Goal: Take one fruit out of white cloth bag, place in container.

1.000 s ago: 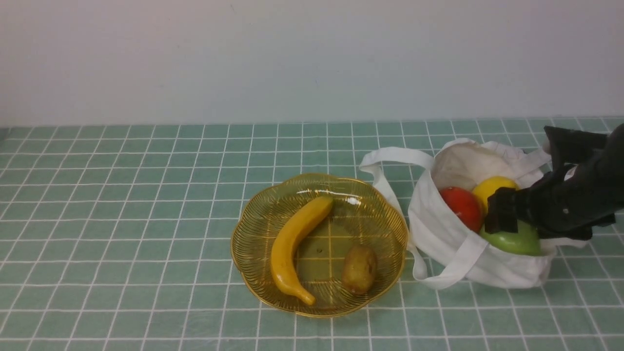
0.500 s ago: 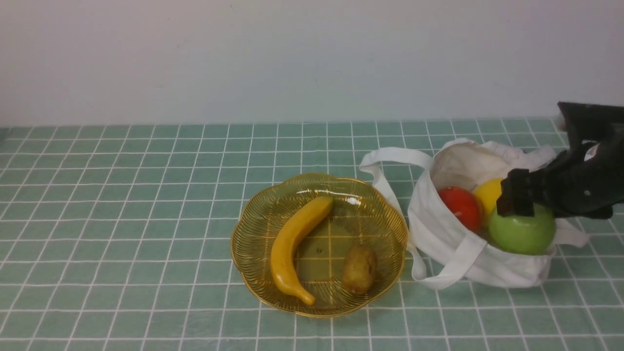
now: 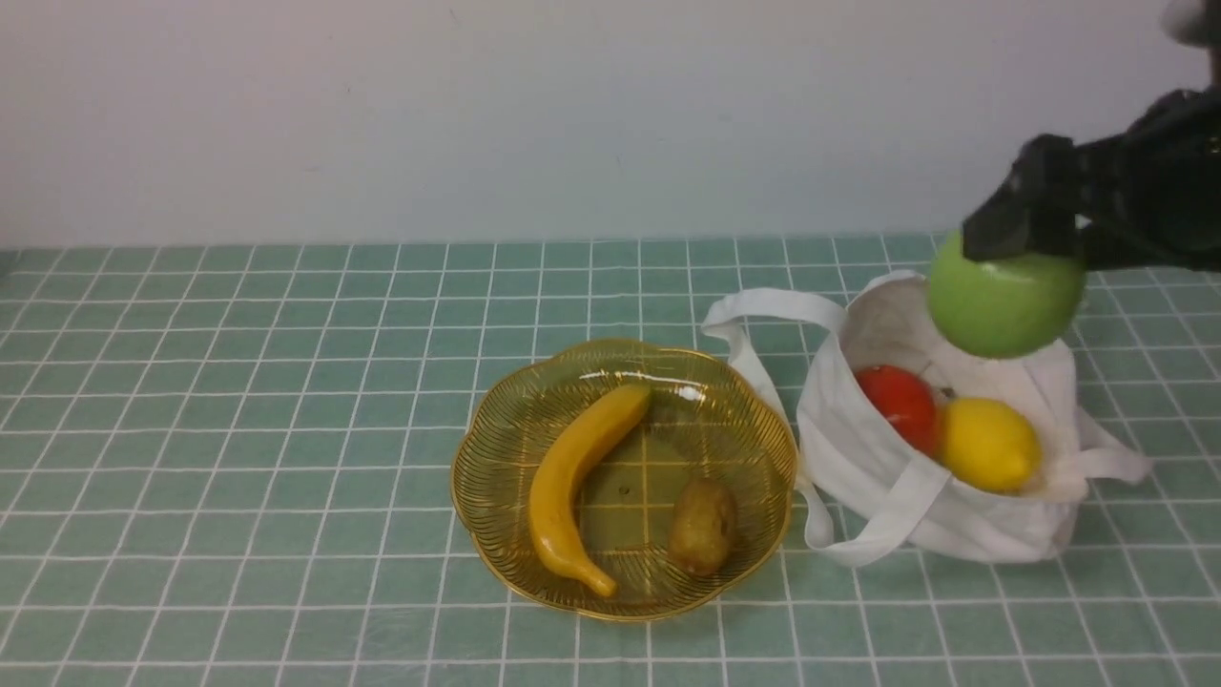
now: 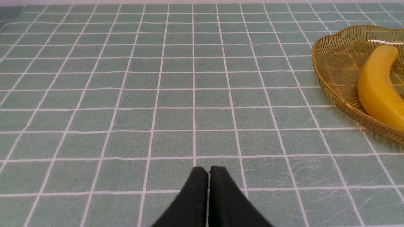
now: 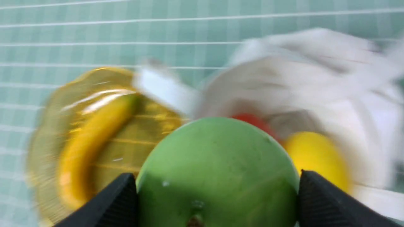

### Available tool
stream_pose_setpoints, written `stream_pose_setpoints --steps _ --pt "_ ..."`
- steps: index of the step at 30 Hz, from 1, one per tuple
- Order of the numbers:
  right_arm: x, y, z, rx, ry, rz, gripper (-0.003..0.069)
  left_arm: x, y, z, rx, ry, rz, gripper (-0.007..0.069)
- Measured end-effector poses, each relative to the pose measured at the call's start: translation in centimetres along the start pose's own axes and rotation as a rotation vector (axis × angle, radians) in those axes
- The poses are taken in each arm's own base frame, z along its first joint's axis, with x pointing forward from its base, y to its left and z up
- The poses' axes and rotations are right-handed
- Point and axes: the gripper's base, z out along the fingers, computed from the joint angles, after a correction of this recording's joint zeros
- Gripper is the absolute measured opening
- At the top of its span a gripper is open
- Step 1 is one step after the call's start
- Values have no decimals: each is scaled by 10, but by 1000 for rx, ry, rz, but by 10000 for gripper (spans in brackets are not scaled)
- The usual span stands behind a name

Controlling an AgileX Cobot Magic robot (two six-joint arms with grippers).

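The green apple (image 3: 1003, 303) hangs in the air above the white cloth bag (image 3: 887, 468), held by my right gripper (image 3: 1025, 250), which is shut on it. In the right wrist view the apple (image 5: 217, 170) fills the space between both black fingers (image 5: 318, 201). The amber ribbed dish (image 3: 754, 420) sits left of the bag on the table and holds a banana and a brown fruit. My left gripper (image 4: 208, 171) is shut on nothing, low over bare tablecloth, with the dish's rim (image 4: 325, 78) off to one side.
A red fruit (image 3: 899, 406) and a yellow lemon (image 3: 988, 444) stay inside the bag. A banana (image 3: 578, 477) and a small brown fruit (image 3: 703, 526) lie in the dish. A bag strap (image 3: 763, 310) loops toward the dish's far rim. A white wall closes off the back.
My right gripper has risen out of the bag with the apple, from bag level to well above it. The lemon has settled lower in the bag, now fully exposed.
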Motion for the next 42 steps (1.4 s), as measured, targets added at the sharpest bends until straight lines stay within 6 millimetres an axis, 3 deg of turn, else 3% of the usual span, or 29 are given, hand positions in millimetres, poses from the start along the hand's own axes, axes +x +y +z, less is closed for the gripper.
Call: stream_pose_setpoints --steps 1,2,4,9,12,13,14,19,22,25,33,42 --pt "0 4 1 -19 3 -12 590 0 0 0 0 0 0 -8" --pt "4 24 9 -96 24 -63 590 0 0 0 0 0 0 -8" --pt "8 43 22 -168 52 -104 590 0 0 0 0 0 0 -8" --pt "18 74 66 -221 96 -182 590 0 0 0 0 0 0 -8" --pt "28 81 101 -216 146 -189 590 0 0 0 0 0 0 -8" --pt "28 80 103 -215 148 -187 590 0 0 0 0 0 0 -8" --pt "33 81 121 -211 174 -175 590 0 0 0 0 0 0 -8" --pt "43 78 158 -215 213 -87 590 0 0 0 0 0 0 -8" --pt "49 76 172 -217 232 -44 644 0 0 0 0 0 0 -8" --pt "49 76 175 -218 227 -32 683 0 0 0 0 0 0 -8" --pt "45 81 171 -240 261 -57 691 0 0 0 0 0 -1 -8" --pt "5 101 139 -309 279 -139 691 0 0 0 0 0 -1 -8"
